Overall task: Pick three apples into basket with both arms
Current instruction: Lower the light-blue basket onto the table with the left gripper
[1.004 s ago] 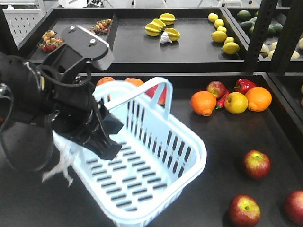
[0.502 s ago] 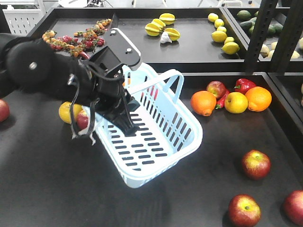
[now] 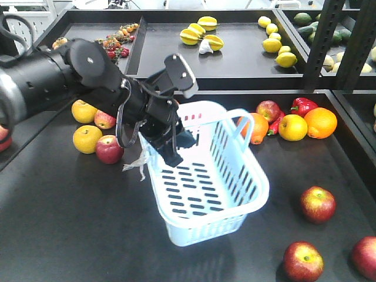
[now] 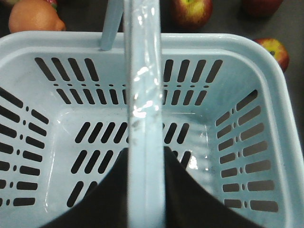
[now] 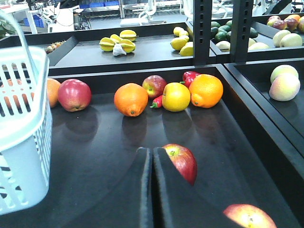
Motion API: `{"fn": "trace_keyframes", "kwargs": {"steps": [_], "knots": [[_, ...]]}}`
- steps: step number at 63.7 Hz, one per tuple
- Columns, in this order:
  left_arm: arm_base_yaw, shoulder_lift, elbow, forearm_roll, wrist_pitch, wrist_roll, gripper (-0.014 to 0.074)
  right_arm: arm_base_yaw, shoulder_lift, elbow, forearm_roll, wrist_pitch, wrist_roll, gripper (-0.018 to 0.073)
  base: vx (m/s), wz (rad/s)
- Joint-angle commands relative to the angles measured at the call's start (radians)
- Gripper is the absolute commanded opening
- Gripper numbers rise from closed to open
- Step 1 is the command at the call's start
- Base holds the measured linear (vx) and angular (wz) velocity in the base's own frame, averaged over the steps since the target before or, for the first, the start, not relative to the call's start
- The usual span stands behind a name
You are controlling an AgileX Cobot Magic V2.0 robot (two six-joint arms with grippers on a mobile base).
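Left gripper is clamped shut on one swing handle of the basket. The basket is hung tilted at centre frame and is empty; contact with the tabletop cannot be told. Right gripper is closed to a thin slit with nothing held, low at bottom centre of its wrist view, just behind the nearest apple. Three apples lie at lower right of the front view: upper apple, lower apple, edge apple.

Risks, as judged:
- The handle is wrapped in clear plastic, so slip in the grip is possible. The handle pivots, so the basket may swing or tip.
- If the basket is set down toward lower right, apples could be knocked and rolled off.
- If the right fingers are not opened first, the nearest apple would be pushed away.
- An orange or yellow fruit at upper right could be grabbed by mistake.
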Motion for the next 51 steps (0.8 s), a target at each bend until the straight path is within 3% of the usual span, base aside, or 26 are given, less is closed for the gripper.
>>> {"fn": "trace_keyframes", "kwargs": {"steps": [1, 21, 42, 51], "knots": [[0.012, -0.028, -0.038, -0.053, -0.042, 0.067, -0.0008, -0.007, -0.011, 0.013, -0.009, -0.072, -0.006, -0.0004, 0.0, 0.0], [0.013, 0.017, -0.037, -0.053, -0.044, 0.141, -0.0008, -0.007, -0.011, 0.013, -0.009, -0.072, -0.006, -0.0004, 0.0, 0.0], [0.013, 0.037, -0.037, -0.018, -0.042, 0.143, 0.0001, -0.007, -0.011, 0.013, -0.009, -0.072, -0.006, -0.0004, 0.0, 0.0], [0.013, 0.037, -0.037, -0.019, -0.033, 0.139, 0.0049, -0.007, -0.011, 0.013, -0.009, -0.072, -0.006, -0.0004, 0.0, 0.0]]}}
